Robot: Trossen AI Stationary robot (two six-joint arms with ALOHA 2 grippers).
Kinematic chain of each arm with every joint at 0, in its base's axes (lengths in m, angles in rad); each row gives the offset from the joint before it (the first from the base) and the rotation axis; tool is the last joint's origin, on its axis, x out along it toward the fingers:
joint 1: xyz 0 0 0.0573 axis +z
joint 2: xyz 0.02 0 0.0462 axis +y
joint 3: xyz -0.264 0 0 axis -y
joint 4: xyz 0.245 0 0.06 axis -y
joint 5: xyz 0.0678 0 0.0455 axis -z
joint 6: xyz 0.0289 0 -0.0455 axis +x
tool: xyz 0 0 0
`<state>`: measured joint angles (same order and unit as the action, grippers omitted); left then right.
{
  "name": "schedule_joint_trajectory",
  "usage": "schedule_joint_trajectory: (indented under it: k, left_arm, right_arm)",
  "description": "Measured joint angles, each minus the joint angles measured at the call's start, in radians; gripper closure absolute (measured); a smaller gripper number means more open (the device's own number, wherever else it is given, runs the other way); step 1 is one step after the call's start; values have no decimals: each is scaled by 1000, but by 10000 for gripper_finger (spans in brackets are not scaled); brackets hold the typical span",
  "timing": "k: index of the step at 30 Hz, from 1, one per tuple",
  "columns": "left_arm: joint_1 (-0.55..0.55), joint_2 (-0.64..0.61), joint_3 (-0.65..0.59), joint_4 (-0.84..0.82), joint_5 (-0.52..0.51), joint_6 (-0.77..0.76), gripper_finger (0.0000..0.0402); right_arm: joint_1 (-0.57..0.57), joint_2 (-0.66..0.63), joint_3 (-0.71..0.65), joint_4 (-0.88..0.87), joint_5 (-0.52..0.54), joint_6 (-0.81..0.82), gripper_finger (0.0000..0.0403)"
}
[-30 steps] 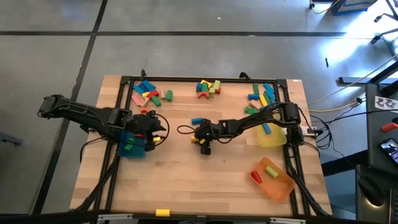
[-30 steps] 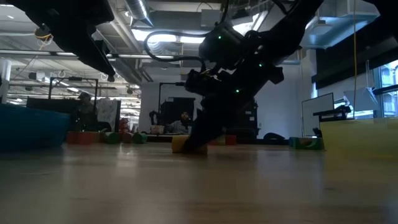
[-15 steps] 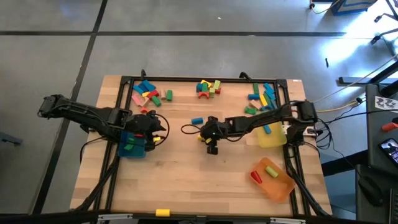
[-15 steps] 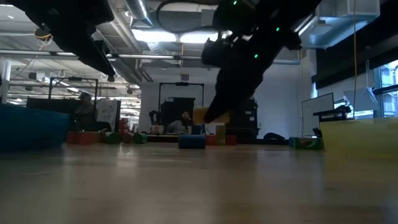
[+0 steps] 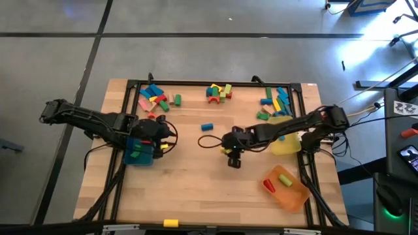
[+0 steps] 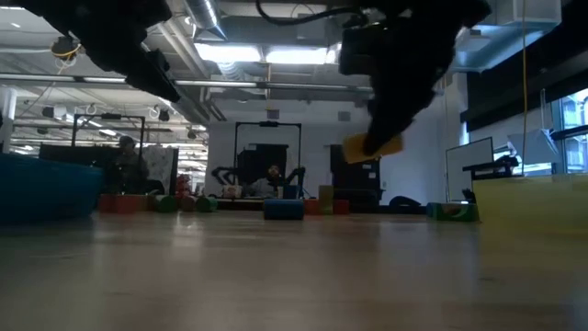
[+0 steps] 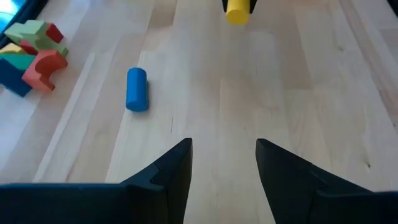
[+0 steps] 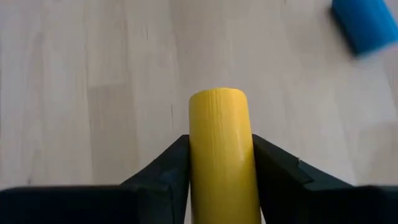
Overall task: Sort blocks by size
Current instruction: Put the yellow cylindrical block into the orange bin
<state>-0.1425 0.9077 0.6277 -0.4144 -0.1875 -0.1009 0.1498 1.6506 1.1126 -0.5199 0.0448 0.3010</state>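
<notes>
The right tool (image 8: 219, 163) pinches a yellow cylinder (image 8: 219, 149) above the surface (image 5: 196, 183), near the blue cylinder (image 5: 207, 126). The left tool (image 7: 221, 165), its fingers spread, hangs over bare table right of the teal tray (image 5: 138, 156), a little farther from the blue cylinder.

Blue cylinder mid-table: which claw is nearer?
Right. The right claw, holding a yellow cylinder, hangs just beyond the blue cylinder; the left claw sits a little farther off over bare table right of the blue tray.
</notes>
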Motion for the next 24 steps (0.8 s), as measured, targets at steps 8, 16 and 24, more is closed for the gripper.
schedule_joint_trajectory:
  k: [8,16,24]
  left_arm:
    - [0,0,0,73,0,93,240]
    - [0,0,0,112,0,185,240]
    - [0,0,0,104,0,189,240]
  right_arm:
    - [29,-108,0,-276,-54,273,261]
    - [67,-206,1,-450,-210,554,261]
    - [143,-210,1,-627,-507,838,261]
